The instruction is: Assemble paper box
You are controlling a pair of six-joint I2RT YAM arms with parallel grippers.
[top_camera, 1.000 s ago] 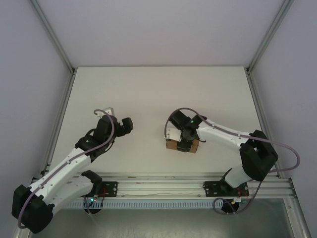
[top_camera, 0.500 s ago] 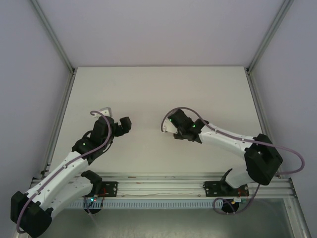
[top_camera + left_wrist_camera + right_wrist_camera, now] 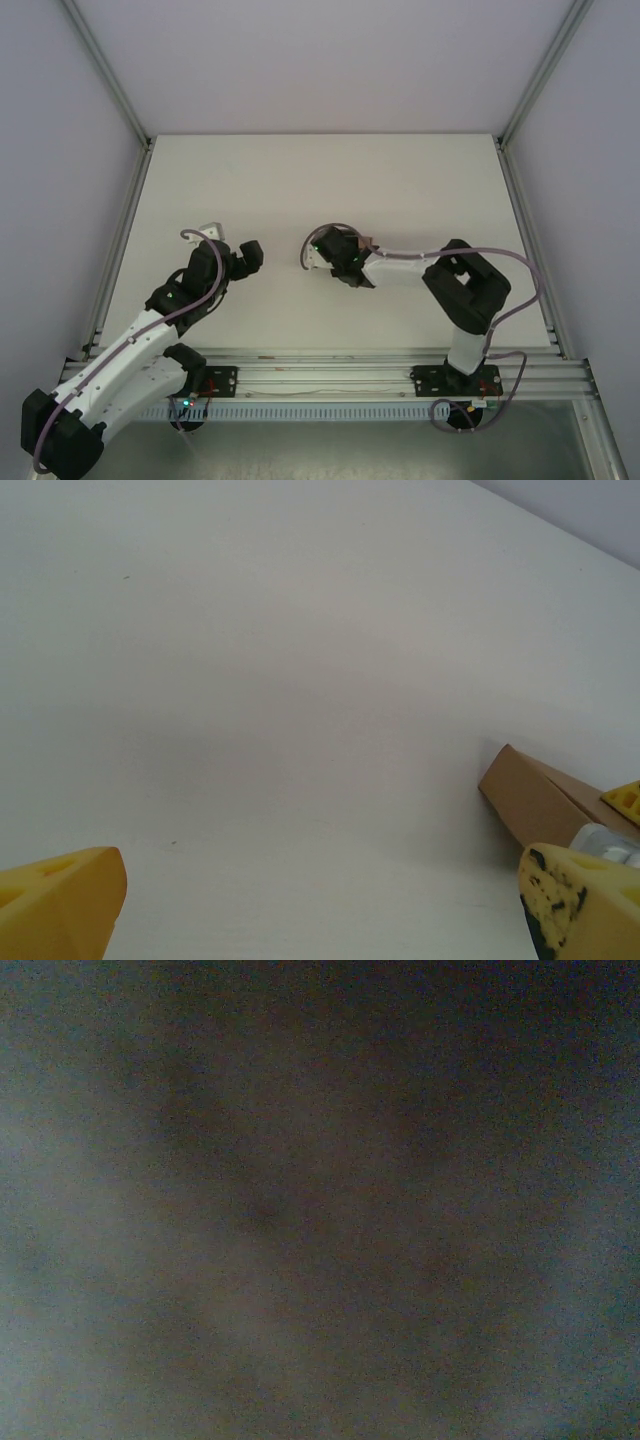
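Note:
The paper box (image 3: 535, 798) is a plain brown cardboard piece lying on the white table at the right of the left wrist view. A yellow fingertip (image 3: 625, 800) of the other arm shows just behind it. My left gripper (image 3: 320, 915) is open, its yellow fingertips wide apart, nothing between them, a short way left of the box. In the top view my left gripper (image 3: 250, 255) faces my right gripper (image 3: 335, 260), which sits low over the table's middle and covers the box. The right wrist view is dark and blurred, so the right jaws' state is unreadable.
The white table (image 3: 320, 180) lies open behind both grippers, bounded by aluminium frame posts (image 3: 115, 90) and grey walls. The right arm's elbow (image 3: 465, 285) is folded in near the right of the mounting rail (image 3: 320, 372).
My right gripper has moved left and slightly farther back, the arm folding in; the brown box seen under it a second ago is now covered from above. The left arm barely shifted.

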